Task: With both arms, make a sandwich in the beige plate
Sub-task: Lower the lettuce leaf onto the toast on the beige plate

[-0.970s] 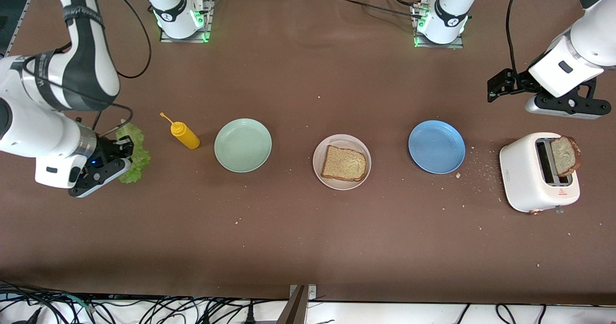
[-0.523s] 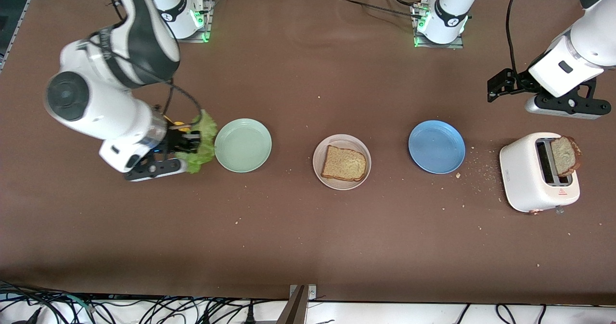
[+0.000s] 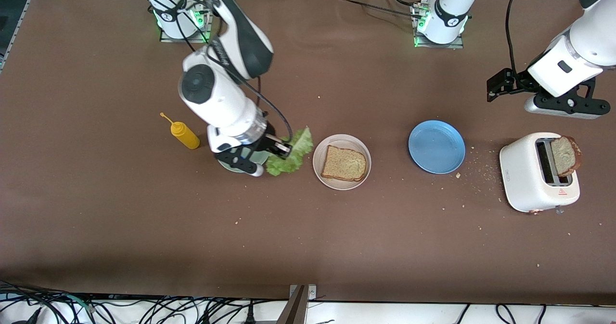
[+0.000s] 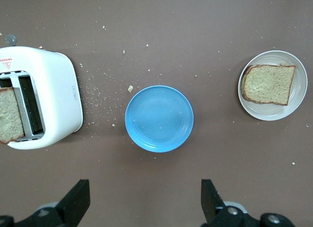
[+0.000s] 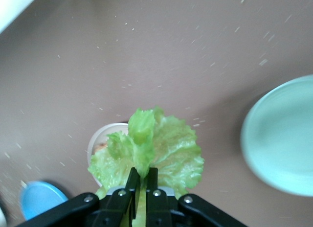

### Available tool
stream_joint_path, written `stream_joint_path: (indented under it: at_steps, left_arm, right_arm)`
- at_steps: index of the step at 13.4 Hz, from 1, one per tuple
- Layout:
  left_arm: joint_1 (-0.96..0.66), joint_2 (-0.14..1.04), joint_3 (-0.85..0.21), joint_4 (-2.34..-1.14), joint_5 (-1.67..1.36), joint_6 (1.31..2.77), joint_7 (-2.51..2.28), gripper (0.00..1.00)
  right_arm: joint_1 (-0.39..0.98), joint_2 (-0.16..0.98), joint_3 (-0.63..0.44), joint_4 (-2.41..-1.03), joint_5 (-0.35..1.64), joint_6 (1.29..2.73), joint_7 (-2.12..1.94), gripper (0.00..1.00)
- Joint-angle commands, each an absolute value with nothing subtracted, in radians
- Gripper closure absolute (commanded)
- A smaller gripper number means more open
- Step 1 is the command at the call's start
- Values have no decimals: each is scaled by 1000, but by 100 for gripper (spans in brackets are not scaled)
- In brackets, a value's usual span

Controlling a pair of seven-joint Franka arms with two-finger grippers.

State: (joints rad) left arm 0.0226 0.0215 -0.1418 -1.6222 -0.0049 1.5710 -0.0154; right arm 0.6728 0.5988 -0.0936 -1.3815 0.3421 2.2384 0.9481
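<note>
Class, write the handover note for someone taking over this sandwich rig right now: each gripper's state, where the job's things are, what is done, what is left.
Right gripper: shut on the lettuce leaf, up in the air over the table between the mint-green plate and the beige plate.
Left gripper: open, empty, waiting above the table near the blue plate and toaster.
Done: one bread slice lies in the beige plate.
Left: lay the lettuce on that slice, then take the second bread slice, which stands in the toaster's slot, and put it on top.
</note>
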Motion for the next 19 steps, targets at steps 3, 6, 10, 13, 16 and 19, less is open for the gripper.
stream_joint_path:
  at_steps: [3,6,10,13,16,19]
  left_arm:
    - [23,26,-143,-1603,-5,1552,-23,0]
    - [23,26,-143,-1603,-5,1552,-23,0]
    - [23,26,-143,-1603,-5,1552,-23,0]
    - [23,26,-143,-1603,-5,1552,-23,0]
    - [23,26,-143,-1603,-5,1552,-23,0]
    - [25,26,-143,-1603,-5,1552,-21,0]
  right_arm:
    - [782,836,-106,-1260,367,2575,1297,100]
    - [796,920,-77,-1215,380,2603,1400,100]
    - [788,940,-51,-1216,391,2534,1396,100]
    - [795,954,-48,-1216,391,2533,1396,100]
    - [799,960,-46,-1221,387,2531,1396,100]
    - [808,976,-48,-1216,383,2537,1396,100]
